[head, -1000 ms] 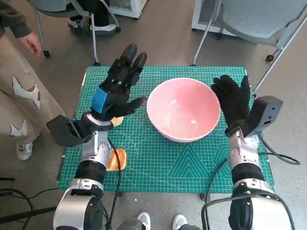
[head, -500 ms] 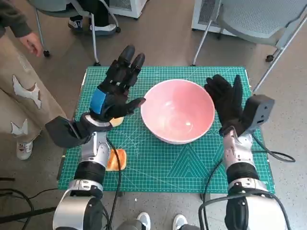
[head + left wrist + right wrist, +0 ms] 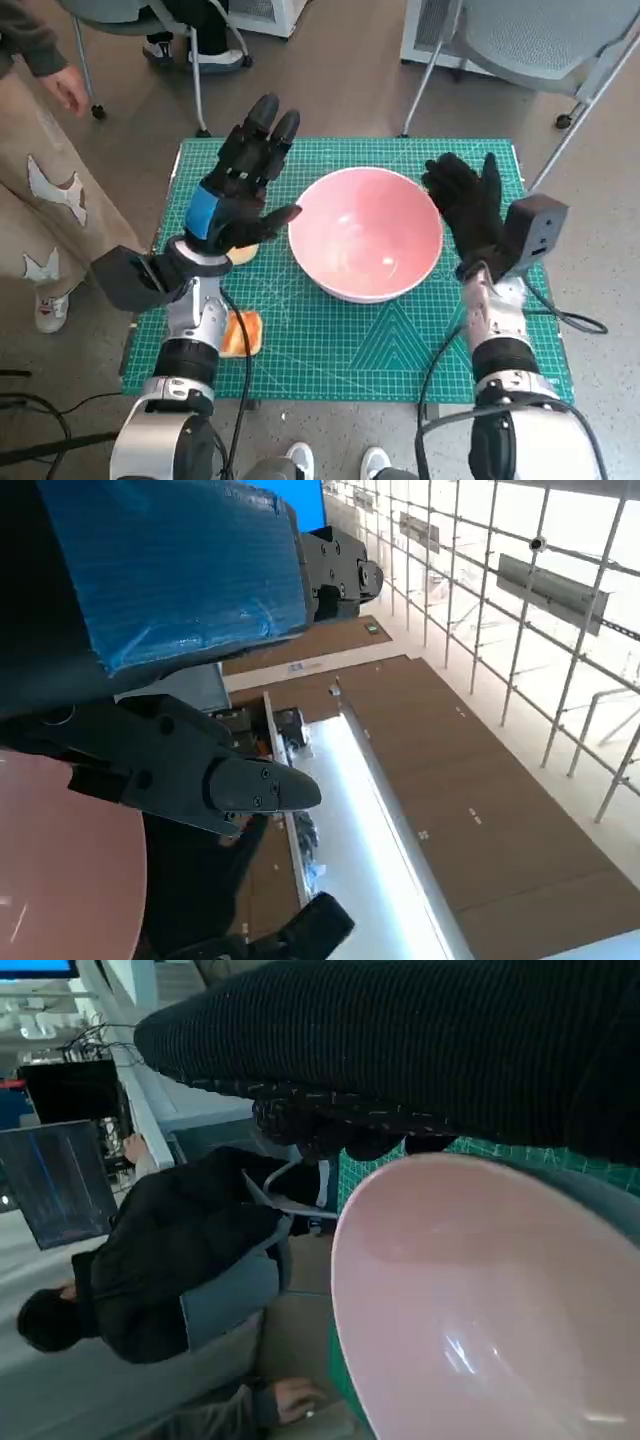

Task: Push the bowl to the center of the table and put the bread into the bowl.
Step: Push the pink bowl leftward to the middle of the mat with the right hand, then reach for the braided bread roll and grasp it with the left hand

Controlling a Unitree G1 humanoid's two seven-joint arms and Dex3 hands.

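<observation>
A pink bowl [image 3: 365,245] stands on the green cutting mat [image 3: 350,340], a little right of the mat's middle; it also fills the right wrist view as the bowl [image 3: 480,1310]. My right hand [image 3: 465,205] is flat, fingers up, and presses against the bowl's right side. My left hand [image 3: 240,190] hovers open to the left of the bowl, its thumb near the rim. Two pieces of bread lie on the mat's left part: one piece [image 3: 242,333] beside my left forearm, another piece [image 3: 241,253] mostly hidden under the left hand.
A person in beige trousers [image 3: 45,200] stands left of the table, one hand hanging. Chair legs [image 3: 195,95] and a grey chair [image 3: 540,40] stand behind the table. A seated person [image 3: 170,1260] shows in the right wrist view.
My right hand has pushed the bowl leftward toward the mat's middle. The left hand has stayed nearly still, so the bowl's rim is now closer to its thumb.
</observation>
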